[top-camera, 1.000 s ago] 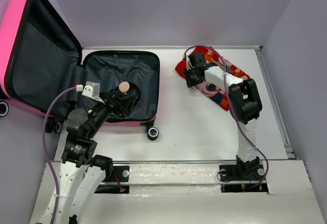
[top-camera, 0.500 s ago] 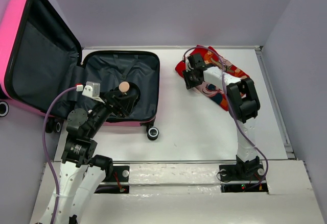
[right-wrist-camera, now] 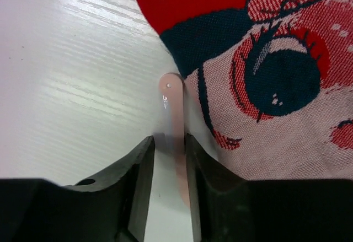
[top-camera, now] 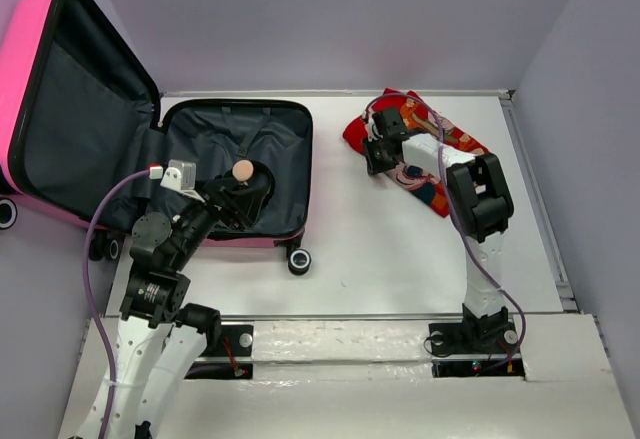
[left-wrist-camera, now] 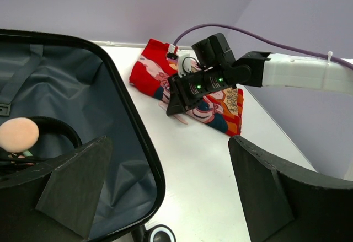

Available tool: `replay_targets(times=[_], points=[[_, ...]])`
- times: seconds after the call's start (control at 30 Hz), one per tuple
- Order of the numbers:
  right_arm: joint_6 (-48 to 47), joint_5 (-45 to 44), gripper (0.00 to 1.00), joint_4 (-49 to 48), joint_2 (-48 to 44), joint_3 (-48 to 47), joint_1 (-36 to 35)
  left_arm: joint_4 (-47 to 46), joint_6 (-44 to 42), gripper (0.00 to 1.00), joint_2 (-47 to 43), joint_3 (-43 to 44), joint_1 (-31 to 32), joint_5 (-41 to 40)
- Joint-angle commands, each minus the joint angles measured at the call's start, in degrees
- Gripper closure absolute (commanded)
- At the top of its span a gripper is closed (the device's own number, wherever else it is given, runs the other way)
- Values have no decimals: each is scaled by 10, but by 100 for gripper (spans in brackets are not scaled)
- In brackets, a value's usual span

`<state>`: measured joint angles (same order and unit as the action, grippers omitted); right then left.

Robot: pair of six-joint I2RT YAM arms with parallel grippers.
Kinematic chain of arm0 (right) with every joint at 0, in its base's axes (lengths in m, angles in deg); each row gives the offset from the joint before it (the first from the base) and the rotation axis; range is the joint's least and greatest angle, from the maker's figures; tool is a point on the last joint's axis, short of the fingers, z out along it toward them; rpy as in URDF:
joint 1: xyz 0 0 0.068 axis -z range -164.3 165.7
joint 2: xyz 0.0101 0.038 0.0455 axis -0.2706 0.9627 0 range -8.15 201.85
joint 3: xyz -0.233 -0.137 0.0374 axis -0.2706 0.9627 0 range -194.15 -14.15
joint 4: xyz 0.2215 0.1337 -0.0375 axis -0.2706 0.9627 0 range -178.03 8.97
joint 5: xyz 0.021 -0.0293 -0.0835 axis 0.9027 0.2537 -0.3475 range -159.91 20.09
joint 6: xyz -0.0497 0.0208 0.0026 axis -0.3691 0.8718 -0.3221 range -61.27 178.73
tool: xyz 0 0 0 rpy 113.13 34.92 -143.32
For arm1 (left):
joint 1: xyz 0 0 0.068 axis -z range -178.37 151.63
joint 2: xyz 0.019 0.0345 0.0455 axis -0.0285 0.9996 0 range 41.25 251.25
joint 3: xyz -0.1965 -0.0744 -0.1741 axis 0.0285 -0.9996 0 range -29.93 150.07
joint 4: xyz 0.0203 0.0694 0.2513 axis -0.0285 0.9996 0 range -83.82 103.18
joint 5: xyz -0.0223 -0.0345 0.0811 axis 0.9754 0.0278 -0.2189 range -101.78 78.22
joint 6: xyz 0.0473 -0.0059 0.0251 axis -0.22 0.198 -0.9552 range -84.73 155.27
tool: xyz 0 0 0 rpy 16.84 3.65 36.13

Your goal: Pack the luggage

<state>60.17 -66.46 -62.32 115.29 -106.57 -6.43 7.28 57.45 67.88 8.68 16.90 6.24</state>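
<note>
Compared with a second ago, the right gripper (top-camera: pixel 377 162) is sitting slightly nearer the arm bases and its jaws are standing narrower, while the left arm is keeping its pose. The right gripper (right-wrist-camera: pixel 170 140) is now closing around a thin pale pink strip (right-wrist-camera: pixel 172 101) that is lying flat on the white table (top-camera: pixel 400 249), touching the edge of the red patterned cloth (right-wrist-camera: pixel 276 60). That cloth (top-camera: pixel 458 141) is lying at the far right of the table, well apart from the luggage (top-camera: pixel 22 89). The luggage is lying open at the far left: its lower shell is resting flat with the dark lining facing up, and its pink lid is leaning back past the table's left edge. The left gripper (left-wrist-camera: pixel 171 162) is hovering over the near part of that shell with its jaws spread wide, gripping nothing. A peach-coloured rounded object (top-camera: pixel 242 169) is showing inside the shell just beside this gripper — what it is resting on cannot be told.
</note>
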Motion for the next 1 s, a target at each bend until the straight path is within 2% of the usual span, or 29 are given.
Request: replay_targets(times=[0.0,0.03,0.1,0.17,0.2,0.33,0.4,0.57,0.77,0.9,0.97], points=[[28,8,61,5,-21,38,-8,-27,1,1,3,13,-3,16],[28,3,52,6,-23,45,-14,-27,1,1,3,13,-3,16],[29,-11,52,6,-24,51,-14,-27,1,1,3,13,-3,16],[28,-13,63,6,-23,58,-20,-27,1,1,3,12,-3,16],[30,-16,77,6,-22,59,-26,-27,1,1,3,14,-3,16],[37,-30,93,2,-37,67,-31,-27,1,1,3,13,-3,17],[46,-31,93,-7,-55,75,-31,-27,1,1,4,13,-2,18],[68,-11,93,-32,-165,99,-31,-27,0,1,4,14,-2,18],[101,52,93,-74,-254,106,-92,-28,2,1,4,14,-2,18],[128,75,93,-89,-238,30,-169,-28,2,1,3,13,-3,15],[153,94,93,-102,-197,-19,-194,-27,2,1,2,13,-4,12]])
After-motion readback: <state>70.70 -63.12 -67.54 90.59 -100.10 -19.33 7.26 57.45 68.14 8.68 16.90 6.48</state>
